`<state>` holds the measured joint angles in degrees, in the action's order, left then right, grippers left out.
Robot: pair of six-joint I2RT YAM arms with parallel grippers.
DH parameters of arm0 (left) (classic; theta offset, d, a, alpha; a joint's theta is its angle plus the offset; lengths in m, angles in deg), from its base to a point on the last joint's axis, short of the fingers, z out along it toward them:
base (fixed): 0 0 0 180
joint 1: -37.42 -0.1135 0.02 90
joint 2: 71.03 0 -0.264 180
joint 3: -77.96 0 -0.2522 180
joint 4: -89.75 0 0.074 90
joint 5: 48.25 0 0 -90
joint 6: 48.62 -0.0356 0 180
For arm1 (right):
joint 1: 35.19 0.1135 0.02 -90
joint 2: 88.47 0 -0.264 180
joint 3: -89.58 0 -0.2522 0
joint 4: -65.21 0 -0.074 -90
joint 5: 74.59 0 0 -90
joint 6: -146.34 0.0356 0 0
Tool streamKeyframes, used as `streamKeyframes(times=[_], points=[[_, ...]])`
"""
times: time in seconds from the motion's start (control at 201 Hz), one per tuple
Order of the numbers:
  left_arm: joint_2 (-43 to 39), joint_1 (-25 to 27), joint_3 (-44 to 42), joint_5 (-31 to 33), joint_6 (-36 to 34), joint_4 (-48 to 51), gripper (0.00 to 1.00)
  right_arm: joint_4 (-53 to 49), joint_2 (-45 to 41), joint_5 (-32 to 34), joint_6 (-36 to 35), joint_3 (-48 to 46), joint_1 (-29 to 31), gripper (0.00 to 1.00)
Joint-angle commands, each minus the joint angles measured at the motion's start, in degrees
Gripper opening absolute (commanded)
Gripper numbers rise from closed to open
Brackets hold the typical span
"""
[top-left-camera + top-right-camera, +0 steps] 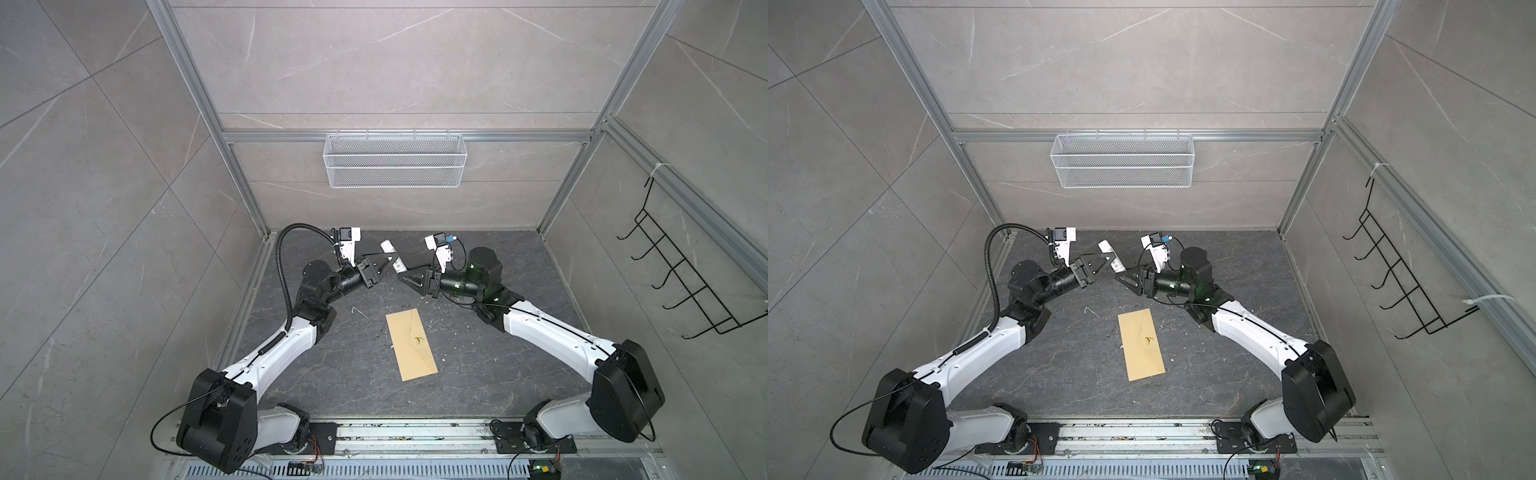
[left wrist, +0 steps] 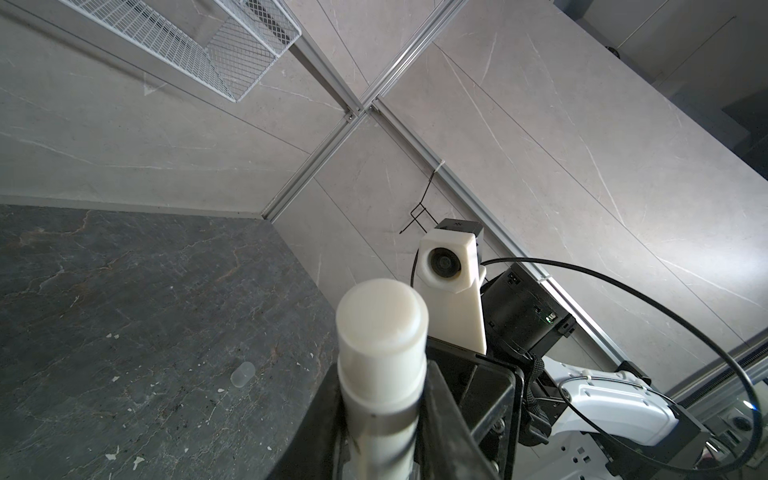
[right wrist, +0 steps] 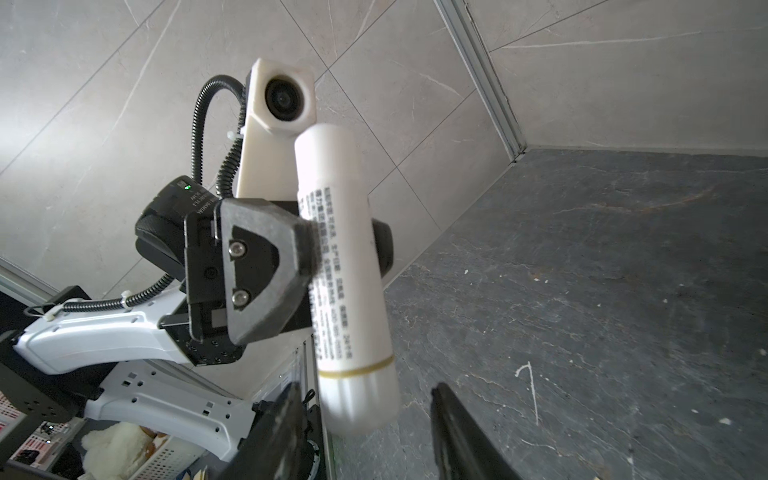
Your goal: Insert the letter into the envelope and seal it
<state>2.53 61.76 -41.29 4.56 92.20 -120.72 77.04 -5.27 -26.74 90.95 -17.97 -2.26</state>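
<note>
The envelope (image 1: 411, 345) lies flat mid-counter (image 1: 332, 374) with bare room along every edge, while at the back both bent arms reach inward, the left gripper (image 1: 386, 262) with fingers clamped on a raised glue stick (image 1: 388, 248) and the right gripper (image 1: 402, 275) with fingers parted around its free end.

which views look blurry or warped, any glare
Both top views: sharp and evenly lit, no glare on the envelope, but the wide lens splays the frame posts. Left wrist: the glue stick softens nearest the lens. Right wrist: its print smears toward the near end.
</note>
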Motion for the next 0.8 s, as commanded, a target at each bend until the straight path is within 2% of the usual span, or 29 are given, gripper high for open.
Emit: streamKeyframes(times=[0.0, 0.139, 0.324, 0.518, 0.642, 0.792], points=[[-0.07, -0.17, 0.83, -1.14, 0.45, -4.56, 0.0, 3.63, 1.15, -1.27, 1.49, 2.13, 0.03, 0.45], [0.11, -0.15, 0.74, -1.14, 0.68, -4.48, 0.0, 4.36, 1.81, -1.64, 2.28, 2.46, 0.03, 0.37], [0.09, -0.17, 0.66, -1.12, 0.64, -4.37, 0.0, 4.46, 2.04, -1.71, 2.57, 2.71, -0.04, 0.19], [0.19, -0.17, 0.48, -0.91, -0.28, -3.31, 0.0, 1.4, 1.24, -0.01, 0.81, 3.16, 0.05, 0.11], [-0.32, -0.15, 0.39, 0.07, -2.4, -0.35, 0.0, -4.26, -0.1, 3.38, -2.76, 4.09, 0.16, 0.06], [-1.61, 0.01, 0.48, 2.02, -6.97, 5.63, 0.0, -14.37, -2.26, 11.89, -9.99, 6.5, 1.94, 0.0]])
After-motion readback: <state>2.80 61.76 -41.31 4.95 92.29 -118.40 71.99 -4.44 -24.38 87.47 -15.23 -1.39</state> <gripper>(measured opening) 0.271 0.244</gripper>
